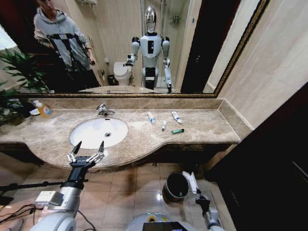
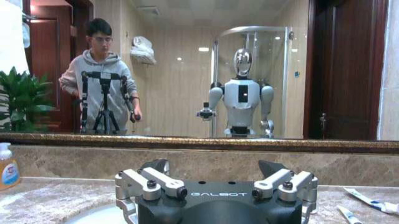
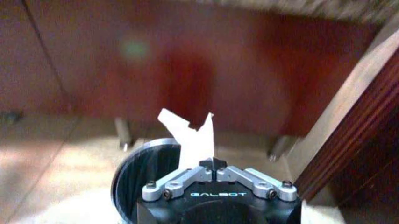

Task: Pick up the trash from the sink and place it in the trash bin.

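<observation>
Right gripper (image 3: 215, 161), fingers clamped on white packet (image 3: 190, 133), hangs beside bin (image 1: 176, 186). Left gripper (image 1: 86, 149), fingers apart, waits beside sink (image 1: 82, 137). Four items (image 1: 151, 118) left on surface.

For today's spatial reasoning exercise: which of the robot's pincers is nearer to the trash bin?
The right. The right pincer hangs low beside the trash bin on the floor, shut on a flat white packet. The left pincer is open at the counter's front edge by the sink.
</observation>
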You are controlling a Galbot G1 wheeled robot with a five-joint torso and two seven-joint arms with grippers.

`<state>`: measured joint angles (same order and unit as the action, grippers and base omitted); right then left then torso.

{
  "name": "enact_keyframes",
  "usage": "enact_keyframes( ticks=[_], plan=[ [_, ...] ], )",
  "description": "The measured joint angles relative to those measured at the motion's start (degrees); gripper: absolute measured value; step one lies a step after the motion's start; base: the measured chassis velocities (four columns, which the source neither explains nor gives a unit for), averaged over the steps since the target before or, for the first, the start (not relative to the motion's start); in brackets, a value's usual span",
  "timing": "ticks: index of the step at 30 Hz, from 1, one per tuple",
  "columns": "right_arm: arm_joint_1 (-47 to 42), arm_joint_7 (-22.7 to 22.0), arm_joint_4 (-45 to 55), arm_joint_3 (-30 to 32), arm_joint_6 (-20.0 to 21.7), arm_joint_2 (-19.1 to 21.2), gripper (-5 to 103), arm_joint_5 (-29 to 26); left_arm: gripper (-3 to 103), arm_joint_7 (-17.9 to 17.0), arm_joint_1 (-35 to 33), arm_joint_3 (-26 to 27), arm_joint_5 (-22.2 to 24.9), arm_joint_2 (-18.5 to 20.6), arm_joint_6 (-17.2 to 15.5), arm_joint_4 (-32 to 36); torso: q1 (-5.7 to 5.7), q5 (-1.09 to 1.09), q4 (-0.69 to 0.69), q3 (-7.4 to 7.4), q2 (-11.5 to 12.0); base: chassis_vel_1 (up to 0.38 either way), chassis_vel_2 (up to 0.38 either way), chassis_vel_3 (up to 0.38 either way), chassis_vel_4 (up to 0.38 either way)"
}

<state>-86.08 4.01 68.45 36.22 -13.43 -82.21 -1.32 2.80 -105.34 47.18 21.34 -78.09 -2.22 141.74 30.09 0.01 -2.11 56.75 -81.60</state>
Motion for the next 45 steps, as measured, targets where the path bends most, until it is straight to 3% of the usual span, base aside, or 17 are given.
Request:
enact_keyframes(
  ticks=[9, 26, 31, 33, 34, 37, 39, 41, 42, 45],
  plan=[
    [11.0, 0.5, -19.9, 1.9, -0.8, -2.3, 0, 9.2, 100, 0.0, 0.0, 0.0, 0.0, 0.0, 0.0, 0.0, 0.0, 0.0, 0.0, 0.0, 0.0, 0.0, 0.0, 0.0, 0.0],
    [16.6, 0.4, -24.4, 1.8, 0.4, -3.1, 0, 11.8, 100, 0.0, 0.0, 0.0, 0.0, 0.0, 0.0, 0.0, 0.0, -0.01, 0.0, 0.0, 0.0, 0.0, 0.0, 0.0, 0.0],
    [17.0, 0.3, -24.2, 1.6, 1.0, -3.6, 15, 11.8, 100, 0.0, 0.0, 0.0, 0.0, 0.0, 0.0, 0.0, -0.01, -0.01, 0.0, 0.0, 0.0, 0.0, 0.0, 0.0, 0.0],
    [17.0, 0.2, -23.8, 1.6, 1.2, -3.8, 26, 12.0, 100, 0.0, 0.0, 0.0, 0.0, 0.0, 0.0, 0.0, -0.01, 0.0, 0.0, 0.0, 0.0, 0.0, 0.0, 0.0, 0.0],
    [17.0, 0.2, -23.8, 1.6, 1.2, -3.8, 26, 12.0, 100, 0.0, 0.0, 0.0, 0.0, 0.0, 0.0, 0.0, -0.01, 0.0, 0.0, 0.0, 0.0, 0.0, 0.0, 0.0, 0.0],
    [16.8, 0.0, -23.2, 1.5, 1.2, -3.8, 42, 12.2, 100, 0.0, 0.0, 0.0, 0.0, 0.0, 0.0, 0.0, -0.01, 0.0, 0.0, 0.0, 0.0, 0.0, 0.0, 0.0, 0.0],
    [16.6, -0.1, -22.8, 1.5, 1.2, -3.8, 42, 12.2, 100, 0.0, 0.0, 0.0, 0.0, 0.0, 0.0, 0.0, -0.01, -0.01, 0.0, 0.0, 0.0, 0.0, 0.0, 0.0, 0.0],
    [16.0, -0.1, -21.9, 1.6, 1.2, -3.7, 53, 11.7, 100, 0.0, 0.0, 0.0, 0.0, 0.0, 0.0, 0.0, -0.01, -0.01, 0.01, 0.0, 0.0, 0.0, 0.0, 0.0, 0.0],
    [16.0, -0.1, -21.9, 1.6, 1.2, -3.7, 53, 11.7, 100, 0.0, 0.0, 0.0, 0.0, 0.0, 0.0, 0.0, -0.01, -0.01, 0.01, 0.0, 0.0, 0.0, 0.0, 0.0, 0.0],
    [14.7, -0.2, -20.0, 1.6, 1.3, -3.4, 69, 10.5, 100, 0.0, 0.0, 0.0, 0.0, 0.0, 0.0, 0.0, -0.01, 0.0, 0.0, 0.0, 0.0, 0.0, 0.0, 0.0, 0.0]
  ],
)
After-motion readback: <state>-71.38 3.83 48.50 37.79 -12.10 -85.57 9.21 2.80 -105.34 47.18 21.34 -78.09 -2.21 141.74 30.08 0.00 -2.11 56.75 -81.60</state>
